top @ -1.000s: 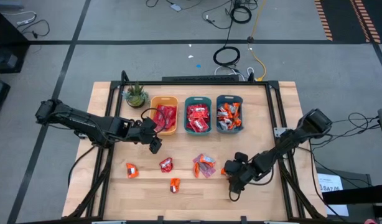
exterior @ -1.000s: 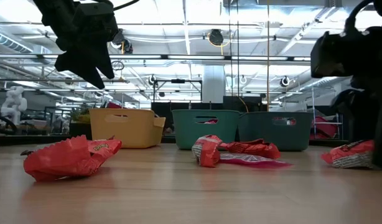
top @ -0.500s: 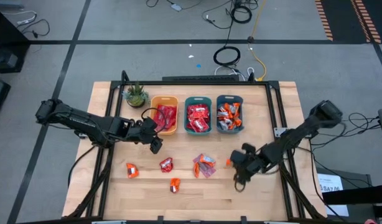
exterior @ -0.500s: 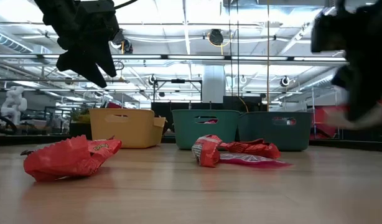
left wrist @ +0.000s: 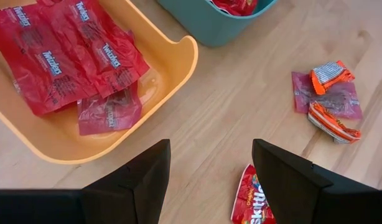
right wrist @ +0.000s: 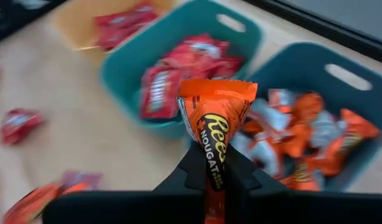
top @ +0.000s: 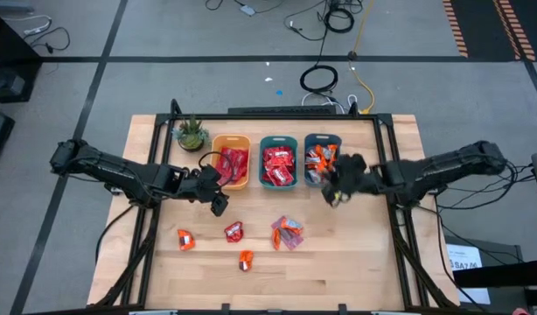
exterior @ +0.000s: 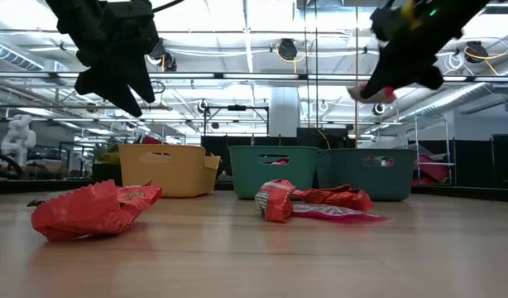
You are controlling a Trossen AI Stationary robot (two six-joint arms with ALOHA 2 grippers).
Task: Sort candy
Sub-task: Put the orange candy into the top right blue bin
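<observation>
R gripper (right wrist: 214, 163) clenched on orange candy (right wrist: 214, 124), raised beside rightmost teal bin (top: 323, 161). L gripper (left wrist: 206, 180) released, above table (top: 365, 262) near yellow bin (left wrist: 172, 81); loose packets (top: 286, 233) lie below, unobstructed.

Setting: an industrial robotics lab or workshop hall. Wooden worktable (top: 356, 262) standing on a grey floor (top: 163, 87), with black and yellow cables (top: 325, 79) lying coiled behind it and striped hazard tape (top: 487, 26) running across one corner. In the low view, rows of strip lights (exterior: 237, 37) glowing under a high open ceiling, metal racking and rigs filling the background, a white figure-like machine (exterior: 21, 132) standing far off at the left
</observation>
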